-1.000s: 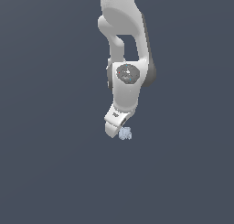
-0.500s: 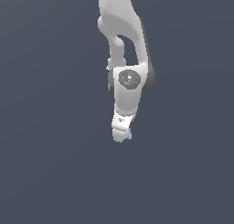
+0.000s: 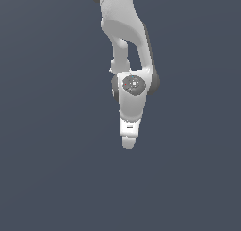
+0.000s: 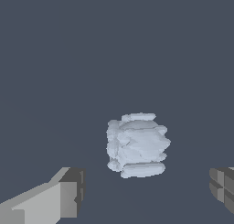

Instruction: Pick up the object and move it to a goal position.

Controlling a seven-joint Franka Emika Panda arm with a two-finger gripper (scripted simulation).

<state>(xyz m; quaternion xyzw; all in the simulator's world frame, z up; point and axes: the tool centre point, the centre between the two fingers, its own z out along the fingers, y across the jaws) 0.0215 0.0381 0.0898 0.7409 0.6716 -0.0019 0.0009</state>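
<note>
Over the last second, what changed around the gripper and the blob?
The gripper came down over the object, which now is hidden behind it in the exterior view. The wrist view shows the object between the open fingers, not yet grasped. The object's own position looks unchanged.

The arm (image 3: 123, 41) hangs downward, gripper (image 3: 128, 143) fingers spread wide.

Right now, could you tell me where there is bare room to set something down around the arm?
In the exterior view, bare grey floor lies open on both sides of the arm and below it. The one crowded spot is under the tool, where the pale blue-grey blob sits between its open fingers.
</note>
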